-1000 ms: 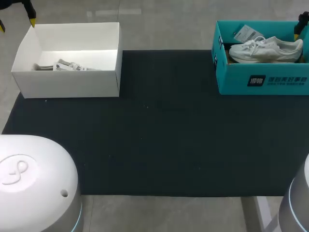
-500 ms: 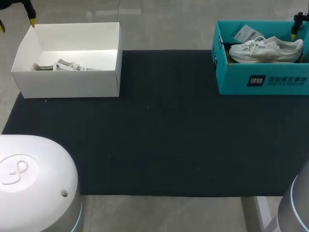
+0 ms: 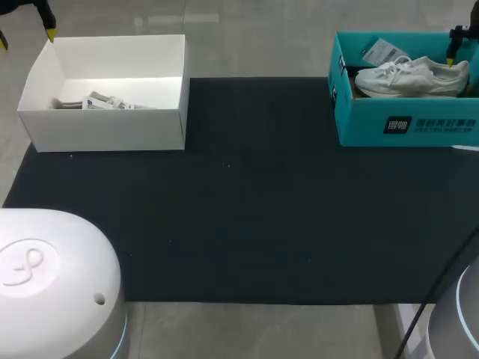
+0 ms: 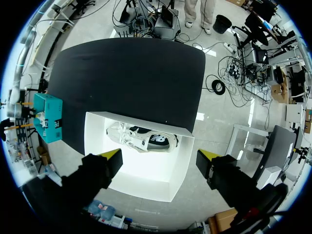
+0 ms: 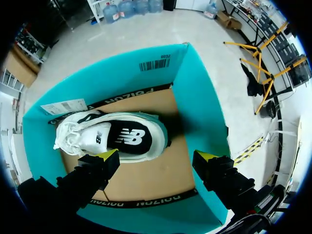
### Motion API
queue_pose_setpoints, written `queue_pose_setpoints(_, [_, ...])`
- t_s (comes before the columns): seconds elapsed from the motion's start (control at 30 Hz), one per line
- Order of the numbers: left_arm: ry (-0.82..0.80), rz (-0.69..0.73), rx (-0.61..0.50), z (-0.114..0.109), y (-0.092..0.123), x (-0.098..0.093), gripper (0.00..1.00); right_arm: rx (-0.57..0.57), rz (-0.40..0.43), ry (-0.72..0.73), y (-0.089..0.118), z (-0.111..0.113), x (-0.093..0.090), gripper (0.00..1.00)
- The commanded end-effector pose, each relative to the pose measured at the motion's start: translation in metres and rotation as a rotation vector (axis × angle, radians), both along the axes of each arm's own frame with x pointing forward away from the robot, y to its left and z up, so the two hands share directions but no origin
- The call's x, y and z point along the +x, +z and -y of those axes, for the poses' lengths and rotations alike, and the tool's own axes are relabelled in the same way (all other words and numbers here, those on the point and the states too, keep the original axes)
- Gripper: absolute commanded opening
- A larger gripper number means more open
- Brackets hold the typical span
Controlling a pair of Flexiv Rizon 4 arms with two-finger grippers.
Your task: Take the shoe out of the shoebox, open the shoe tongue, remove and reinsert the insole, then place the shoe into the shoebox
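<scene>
A white shoe [image 3: 412,77] lies on its side in the teal shoebox [image 3: 367,123] at the back right. My right gripper [image 5: 156,158] hangs open above that box, with the shoe [image 5: 112,136] just ahead of its fingers and not touched. In the head view only one of its yellow fingertips [image 3: 450,54] shows, over the shoe's heel end. My left gripper [image 4: 161,157] stands open high over the white box [image 4: 183,156] at the back left, which holds another white and black shoe [image 4: 144,139]. In the head view the left gripper [image 3: 26,36] is just beyond the white box [image 3: 105,131].
A black mat [image 3: 247,194] covers the table between the two boxes. A paper tag [image 3: 382,51] leans against the teal box's back wall beside the shoe. My arms' white bases fill the near corners.
My right gripper has shifted a little leftward and down over the teal shoebox, toward the shoe. The left arm has not moved.
</scene>
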State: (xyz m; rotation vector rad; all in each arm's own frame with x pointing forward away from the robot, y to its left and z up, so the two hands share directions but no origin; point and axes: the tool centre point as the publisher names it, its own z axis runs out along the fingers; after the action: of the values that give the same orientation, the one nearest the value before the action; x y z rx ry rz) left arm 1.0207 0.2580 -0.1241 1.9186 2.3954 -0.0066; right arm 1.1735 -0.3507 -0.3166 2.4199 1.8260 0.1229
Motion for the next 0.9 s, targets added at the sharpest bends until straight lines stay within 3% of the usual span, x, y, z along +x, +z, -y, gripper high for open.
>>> queue_pose_setpoints(0.03, [0.0, 0.0, 0.003, 0.0, 0.0, 0.0, 1.0, 0.051, -0.152, 0.001, -0.013, 0.008, 0.015, 1.0])
queue_pose_setpoints(0.47, [0.0, 0.0, 0.003, 0.0, 0.0, 0.0, 1.0, 0.06, -0.182, 0.012, -0.035, 0.016, 0.023, 1.0])
queue_pose_setpoints(0.9, [0.0, 0.0, 0.003, 0.0, 0.0, 0.0, 1.0, 0.082, -0.233, 0.035, -0.047, 0.007, 0.023, 1.0])
